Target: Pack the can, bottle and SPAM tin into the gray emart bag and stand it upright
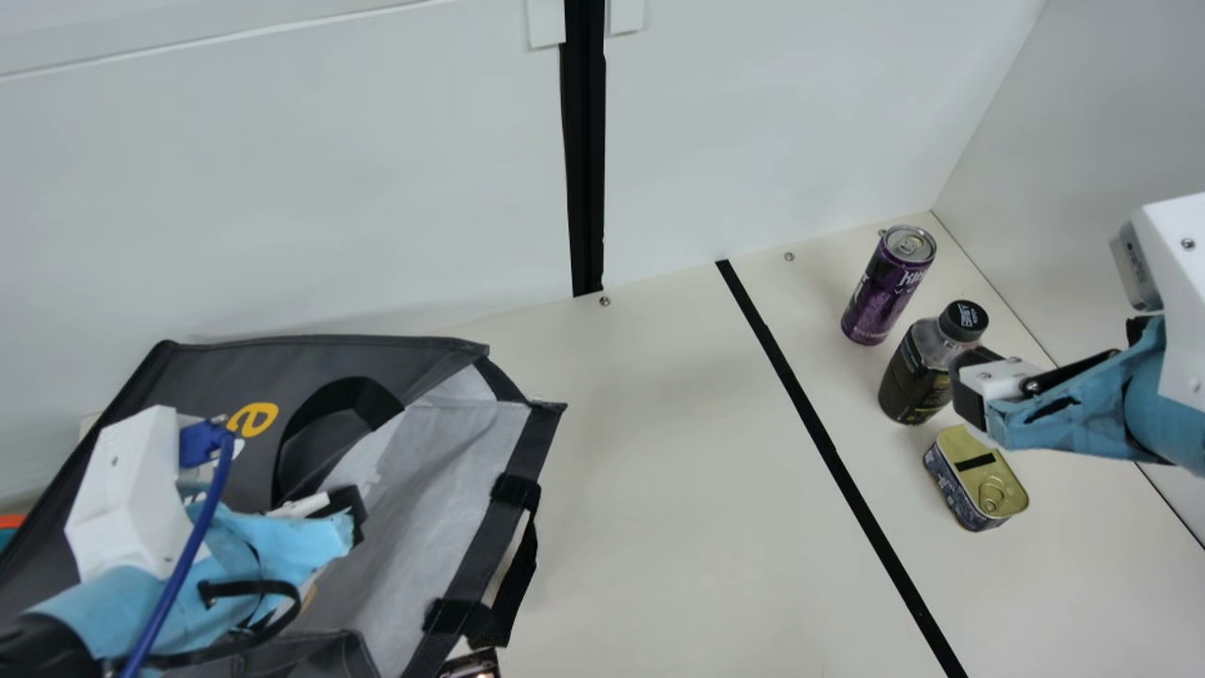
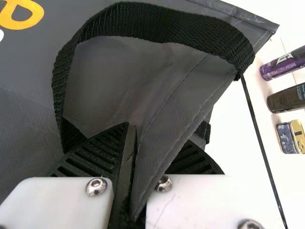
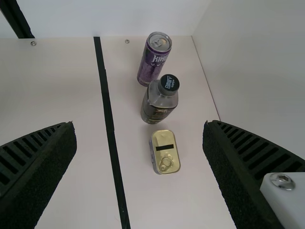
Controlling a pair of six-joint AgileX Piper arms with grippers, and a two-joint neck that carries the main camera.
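"Bag (image 1: pixel 216 372), gray, one: at the left of the main view, slumped over, its mouth gaping toward the table's middle. Left gripper (image 2: pixel 135 143): clenched on a fold of the bag's fabric beside the black strap (image 2: pixel 157 23)."

"Condition of the hold?"

"One fold only, by appearance. Principal hazard: should it slip, the mouth may sag shut and goods be set against cloth instead of inside. A hard pull could likewise drag the whole bag."

"Right gripper (image 3: pixel 138 124)?"

"Jaws spread wide, nothing between them. Goods, three, beyond the black line (image 3: pixel 108 117): can (image 3: pixel 153 59), purple, upright; bottle (image 3: pixel 159 107), dark, black-capped, upright; SPAM tin (image 3: pixel 165 155), ring-pull lid uppermost."

"Hazards for the goods?"

"Close spacing. Fingers so far apart might knock the can while descending around the bottle; both are tall and probably easy to topple. Tin: low and hard-sided, liable to squirt out if pinched near a corner."

"And the final standing?"

"Unpacked as yet. Once loaded, goods bunched at one side could tip the soft bag back over when raised."
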